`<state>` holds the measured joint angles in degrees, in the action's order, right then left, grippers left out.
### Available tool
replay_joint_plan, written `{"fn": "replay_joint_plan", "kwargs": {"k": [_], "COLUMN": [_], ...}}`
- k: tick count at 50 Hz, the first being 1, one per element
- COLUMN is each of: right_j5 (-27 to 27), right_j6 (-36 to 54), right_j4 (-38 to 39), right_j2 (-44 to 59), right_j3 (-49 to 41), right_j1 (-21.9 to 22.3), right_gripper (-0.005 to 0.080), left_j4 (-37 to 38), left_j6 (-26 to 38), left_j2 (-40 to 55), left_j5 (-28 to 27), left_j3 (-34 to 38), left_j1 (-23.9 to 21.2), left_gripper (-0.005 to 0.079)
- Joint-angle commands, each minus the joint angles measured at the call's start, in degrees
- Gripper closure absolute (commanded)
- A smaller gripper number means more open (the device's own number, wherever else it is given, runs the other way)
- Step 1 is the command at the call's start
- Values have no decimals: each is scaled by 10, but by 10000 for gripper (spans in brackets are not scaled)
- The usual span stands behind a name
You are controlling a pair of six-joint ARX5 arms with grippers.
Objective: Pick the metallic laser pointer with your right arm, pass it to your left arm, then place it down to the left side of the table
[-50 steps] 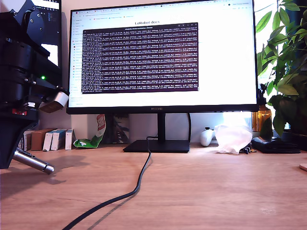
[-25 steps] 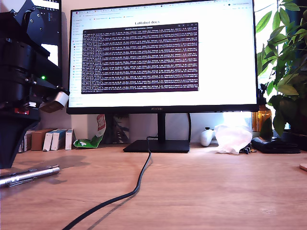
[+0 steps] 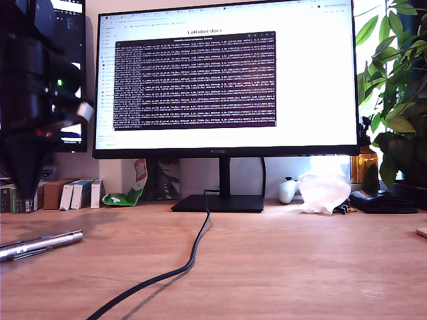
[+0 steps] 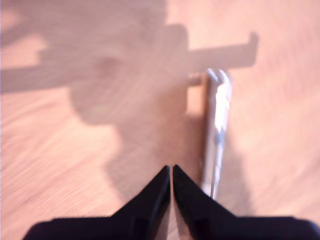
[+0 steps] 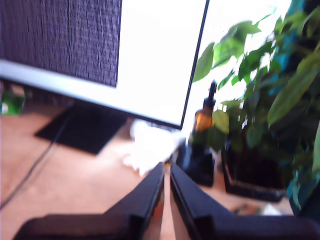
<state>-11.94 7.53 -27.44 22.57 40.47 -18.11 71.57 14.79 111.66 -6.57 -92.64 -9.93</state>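
My first gripper (image 4: pixel 171 172) is hanging above the table (image 4: pixel 65 165), tips pinched together on nothing; the metallic laser pointer (image 4: pixel 216 135) is lying flat just beside those tips, apart from them. In the exterior view the pointer (image 3: pixel 39 244) is running off the picture's left edge, with bare wood stretching beyond. My second gripper (image 5: pixel 166 175), likewise clenched and empty, is facing a blurred monitor (image 5: pixel 100 55) and plant (image 5: pixel 280 95) far ahead.
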Motion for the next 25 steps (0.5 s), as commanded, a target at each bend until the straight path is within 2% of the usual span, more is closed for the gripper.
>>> {"fn": "replay_joint_plan", "kwargs": {"k": [1, 4, 5, 8, 17, 25], "right_j5": [0, -7, -12, -44, -130, -163], "right_j6": [-23, -56, -70, -82, -35, 5], "right_j4": [16, 27, 27, 19, -10, 14], "right_j2": [1, 1, 1, 1, -2, -21], "right_j3": [0, 0, 0, 0, -6, -19], "right_j1": [-2, -2, -2, -2, 2, 19], "right_gripper": [763, 763, 763, 762, 752, 746], "left_j4": [-37, -64, -70, -80, -140, -171], "left_j6": [-17, -14, -36, -39, -45, -49], "left_j2": [0, 0, 0, -5, -45, -96], "left_j5": [-23, -25, -26, -31, -30, -28], "left_j3": [-6, -10, -10, -10, -10, -10], "left_j1": [2, 2, 2, 2, 0, 0], "left_gripper": [761, 761, 761, 761, 755, 755]}}
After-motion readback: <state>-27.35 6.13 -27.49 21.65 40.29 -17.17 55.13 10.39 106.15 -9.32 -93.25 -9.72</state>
